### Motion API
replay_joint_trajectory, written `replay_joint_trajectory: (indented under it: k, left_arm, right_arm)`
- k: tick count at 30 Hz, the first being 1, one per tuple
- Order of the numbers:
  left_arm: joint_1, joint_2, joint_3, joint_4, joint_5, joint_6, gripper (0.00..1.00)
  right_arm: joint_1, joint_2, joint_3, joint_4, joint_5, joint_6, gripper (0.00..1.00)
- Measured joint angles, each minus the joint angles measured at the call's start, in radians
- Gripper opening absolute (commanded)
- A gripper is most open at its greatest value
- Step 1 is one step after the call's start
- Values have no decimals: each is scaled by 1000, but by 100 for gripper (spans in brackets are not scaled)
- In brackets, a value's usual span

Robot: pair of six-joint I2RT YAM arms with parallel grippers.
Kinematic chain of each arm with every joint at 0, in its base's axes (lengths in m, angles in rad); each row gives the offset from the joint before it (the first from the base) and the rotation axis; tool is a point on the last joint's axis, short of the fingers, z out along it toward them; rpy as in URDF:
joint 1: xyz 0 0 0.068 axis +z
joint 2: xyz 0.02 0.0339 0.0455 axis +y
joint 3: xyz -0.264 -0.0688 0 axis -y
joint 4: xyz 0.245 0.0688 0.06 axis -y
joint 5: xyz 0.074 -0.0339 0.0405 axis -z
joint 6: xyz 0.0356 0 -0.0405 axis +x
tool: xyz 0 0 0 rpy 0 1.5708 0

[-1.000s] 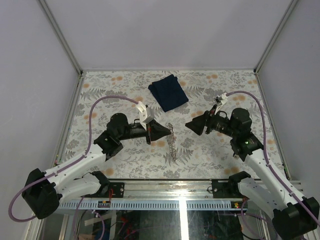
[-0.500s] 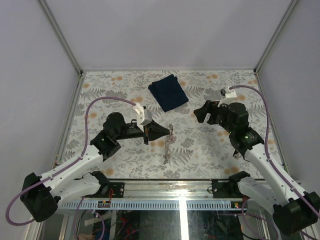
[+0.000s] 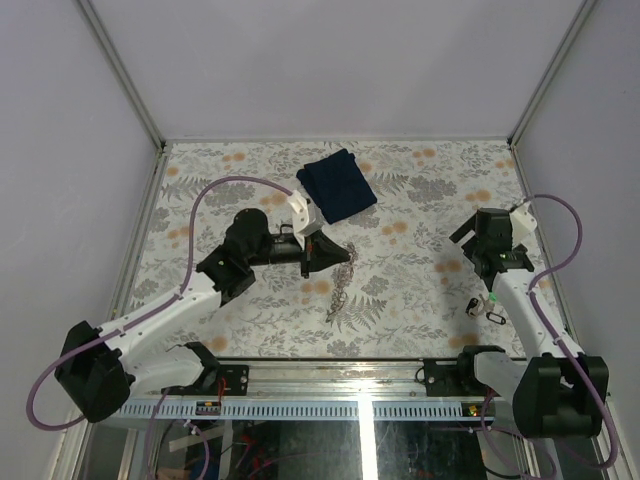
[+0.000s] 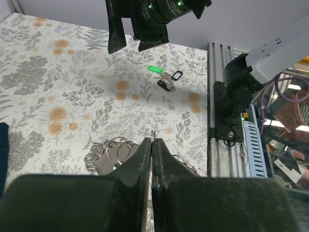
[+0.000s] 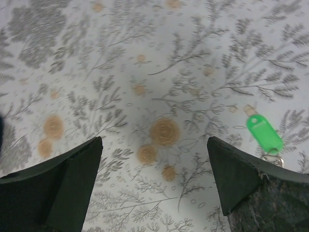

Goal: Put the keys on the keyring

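Observation:
The keyring [image 3: 340, 290], a silvery chain of linked rings, hangs in the air from my left gripper [image 3: 348, 252]. In the left wrist view the left gripper [image 4: 152, 140] is shut on one thin ring, with the rest of the keyring [image 4: 108, 151] hanging in the air below it. The keys [image 4: 166, 79], one with a green tag and one with a black head, lie near the front rail at the right. My right gripper [image 3: 476, 244] hovers over that area, open and empty. In the right wrist view the right gripper [image 5: 154, 145] is spread wide, and the green key tag [image 5: 264, 133] lies off to its right.
A folded dark blue cloth [image 3: 336, 185] lies at the back centre of the floral table [image 3: 420, 200]. The aluminium front rail [image 4: 219, 121] runs close to the keys. Purple cables loop above both arms.
My right gripper has opened wider and swung away from the centre, to the right, near the keys. My left gripper has shifted slightly back and right, still holding the keyring.

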Motion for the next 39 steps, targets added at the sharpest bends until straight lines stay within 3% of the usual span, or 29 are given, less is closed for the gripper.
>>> replay_joint_trajectory:
  k: [11, 31, 39]
  left_arm:
    - [0, 133, 106, -1, 84, -70, 0]
    - [0, 179, 124, 0, 122, -98, 0]
    - [0, 189, 124, 5, 126, -117, 0]
  right_arm:
    - [-248, -3, -151, 3, 33, 57, 96]
    - [-258, 15, -251, -10, 19, 72, 93]
    - [-259, 16, -253, -41, -20, 87, 83]
